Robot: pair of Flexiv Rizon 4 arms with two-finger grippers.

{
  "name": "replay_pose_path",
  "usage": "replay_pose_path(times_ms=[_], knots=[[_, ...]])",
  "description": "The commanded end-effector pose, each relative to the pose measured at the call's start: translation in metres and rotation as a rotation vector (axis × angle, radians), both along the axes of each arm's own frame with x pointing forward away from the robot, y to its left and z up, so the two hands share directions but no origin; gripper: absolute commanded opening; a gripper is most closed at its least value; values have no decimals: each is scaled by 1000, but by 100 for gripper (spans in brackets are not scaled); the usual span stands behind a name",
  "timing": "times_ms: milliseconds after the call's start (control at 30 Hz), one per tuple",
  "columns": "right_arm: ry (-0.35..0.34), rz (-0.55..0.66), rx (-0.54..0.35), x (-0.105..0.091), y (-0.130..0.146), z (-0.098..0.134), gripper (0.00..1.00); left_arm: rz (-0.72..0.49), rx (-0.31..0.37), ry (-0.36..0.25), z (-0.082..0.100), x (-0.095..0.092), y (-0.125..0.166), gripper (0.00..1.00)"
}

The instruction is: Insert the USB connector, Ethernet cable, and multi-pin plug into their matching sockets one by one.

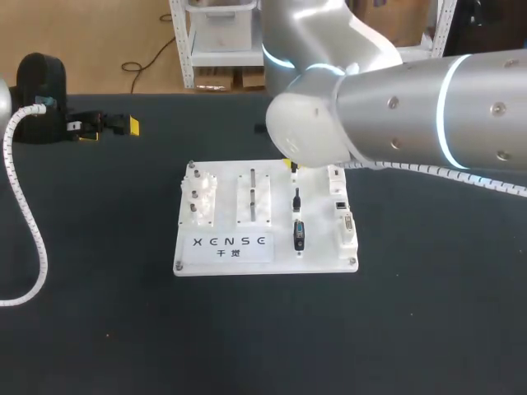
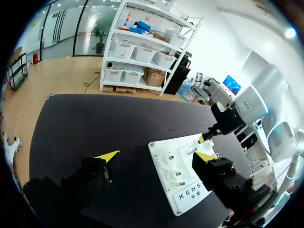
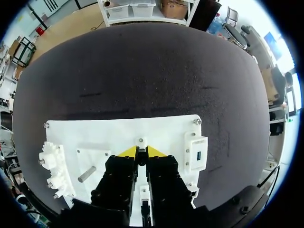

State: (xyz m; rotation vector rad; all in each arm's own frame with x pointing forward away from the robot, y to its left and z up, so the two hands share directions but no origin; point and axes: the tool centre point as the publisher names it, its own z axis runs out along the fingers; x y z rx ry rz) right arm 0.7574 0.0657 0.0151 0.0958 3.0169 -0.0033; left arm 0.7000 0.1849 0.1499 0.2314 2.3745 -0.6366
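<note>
Right claw (image 3: 142, 151) pinched narrow on a thin black connector (image 3: 141, 156), over the far end of the white plastic board (image 1: 226, 206). Left claw (image 2: 156, 156) wide, empty, parked over the black counter (image 1: 428, 313). Risk: the slim grip lets the connector twist, so it jams or misses the white socket block (image 1: 342, 216).

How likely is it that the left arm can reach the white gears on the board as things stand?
Probably yes: only bare table lies between the open left gripper and the white gears; the right arm hangs over the board's other side.
</note>
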Motion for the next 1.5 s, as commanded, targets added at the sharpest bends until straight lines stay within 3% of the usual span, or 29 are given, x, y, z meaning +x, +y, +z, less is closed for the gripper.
replay_pose_path(times_ms=[33, 367, 667, 967, 1500], knots=[[-23, 3, 3, -5, -5, 4, 0, 0, 0, 0, 0, 0, 0, 100], [-78, 15, 34, -4, -8, 28, 0, 0, 0, 0, 0, 0, 0, 100], [-99, 14, 38, -11, -41, 40, 0, 0, 0, 0, 0, 0, 0, 100], [-90, -4, 15, -21, -69, 31, 0, 0, 0, 0, 0, 0, 0, 100], [-85, -16, -14, -21, -78, 15, 0, 0, 0, 0, 0, 0, 0, 100]])
